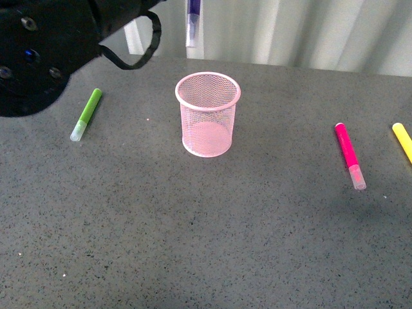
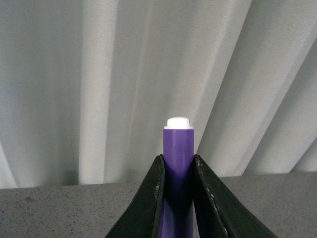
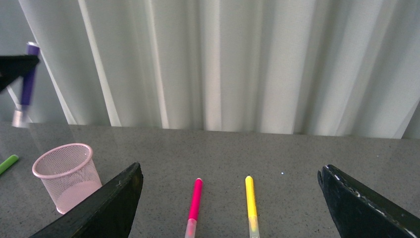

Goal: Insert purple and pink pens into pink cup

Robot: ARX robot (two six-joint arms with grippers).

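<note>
Lying flat at far left on the grey speckled table (image 1: 193,244): lime green marker (image 1: 86,114). At the right edge: yellow marker (image 1: 403,140). Behind: pale pleated curtain (image 1: 309,32).

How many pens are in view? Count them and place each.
4. Purple pen held high in the left gripper; green pen lying left of the cup; pink pen right of it; yellow pen farthest right.

A pale pleated curtain (image 3: 223,64) hangs behind the grey speckled table (image 1: 206,244), seemingly lit from behind.
</note>
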